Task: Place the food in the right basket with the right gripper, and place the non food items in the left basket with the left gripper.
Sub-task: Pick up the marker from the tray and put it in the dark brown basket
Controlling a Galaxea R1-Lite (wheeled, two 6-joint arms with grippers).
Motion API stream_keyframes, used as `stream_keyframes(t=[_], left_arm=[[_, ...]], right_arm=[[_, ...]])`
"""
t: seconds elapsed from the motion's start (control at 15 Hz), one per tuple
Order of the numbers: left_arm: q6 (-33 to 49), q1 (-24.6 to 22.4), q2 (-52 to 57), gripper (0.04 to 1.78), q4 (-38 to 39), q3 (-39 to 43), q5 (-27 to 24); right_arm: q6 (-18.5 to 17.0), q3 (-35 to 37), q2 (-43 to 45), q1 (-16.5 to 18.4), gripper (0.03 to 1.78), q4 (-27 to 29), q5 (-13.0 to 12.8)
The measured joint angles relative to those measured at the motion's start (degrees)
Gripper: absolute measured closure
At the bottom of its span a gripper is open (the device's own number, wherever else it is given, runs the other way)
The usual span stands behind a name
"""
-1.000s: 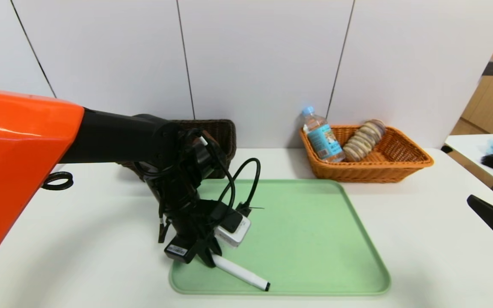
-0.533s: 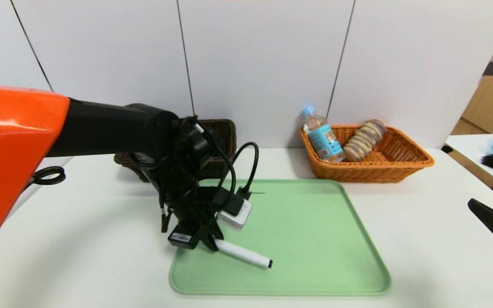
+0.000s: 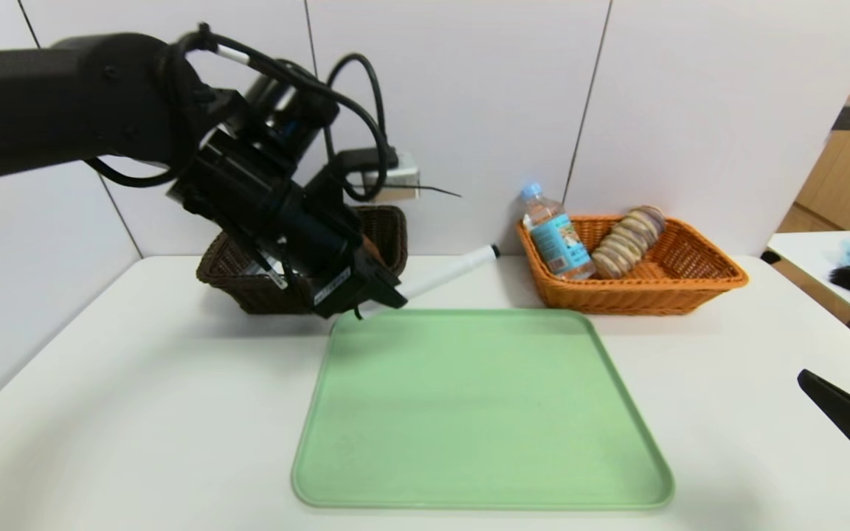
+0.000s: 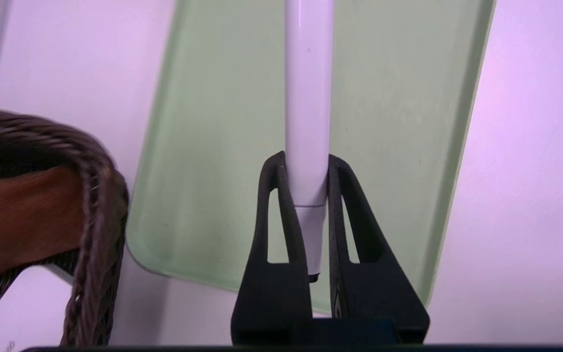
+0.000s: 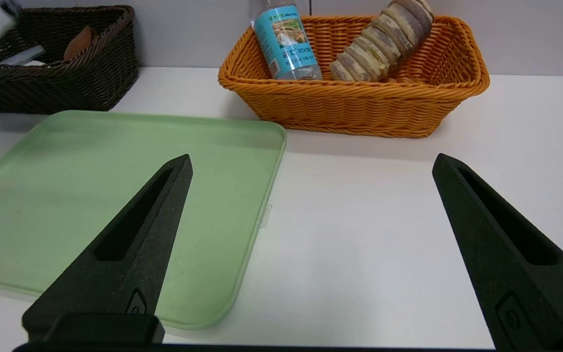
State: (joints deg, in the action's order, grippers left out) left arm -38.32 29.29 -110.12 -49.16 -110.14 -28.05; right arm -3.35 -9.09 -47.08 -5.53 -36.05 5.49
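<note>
Now the white table (image 3: 137,413) carries a green tray (image 3: 484,413), with the dark left basket (image 3: 388,228) and orange right basket (image 3: 690,284) behind. Above the tray's far left corner, the left gripper (image 4: 306,168) clamps a white marker (image 3: 447,273). Parked low right, the right gripper (image 5: 311,166) gapes wide, holding nothing.

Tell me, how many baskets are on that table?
2: a dark basket at the back left, behind the left pincer, and an orange basket at the back right.
</note>
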Motion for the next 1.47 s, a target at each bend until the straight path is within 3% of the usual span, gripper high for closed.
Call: stream_keyframes(t=[0.13,0.33,0.53,0.73,1.0,1.13,1.47], left_arm=[[10.59,-2.89,3.36,1.66,6.28,2.58,-3.23],[24.84,-8.74,8.63,1.66,24.11,14.53,-3.58],[36.00,-15.08,13.24,1.66,45.79,29.66,2.73],[43.61,-20.53,14.31,1.66,64.57,36.63,14.63],[42.78,-21.50,11.89,1.66,66.77,36.99,22.60],[42.69,-21.03,10.62,1.66,66.63,37.18,22.82],[42.67,-20.76,7.86,1.66,66.66,38.01,22.88]], right_arm=[[0.57,-0.30,0.04,0.00,0.12,-0.09,0.05],[1.45,-0.46,0.20,0.00,0.12,-0.11,0.05],[1.78,0.09,1.02,0.02,0.12,0.05,-0.04],[2.67,0.41,2.65,0.02,0.12,2.26,-0.09],[3.28,0.20,7.51,-0.13,0.11,10.01,0.07],[3.30,-0.35,10.18,-0.27,0.11,13.92,0.07],[3.25,-2.34,11.80,-0.37,0.11,14.42,0.29]])
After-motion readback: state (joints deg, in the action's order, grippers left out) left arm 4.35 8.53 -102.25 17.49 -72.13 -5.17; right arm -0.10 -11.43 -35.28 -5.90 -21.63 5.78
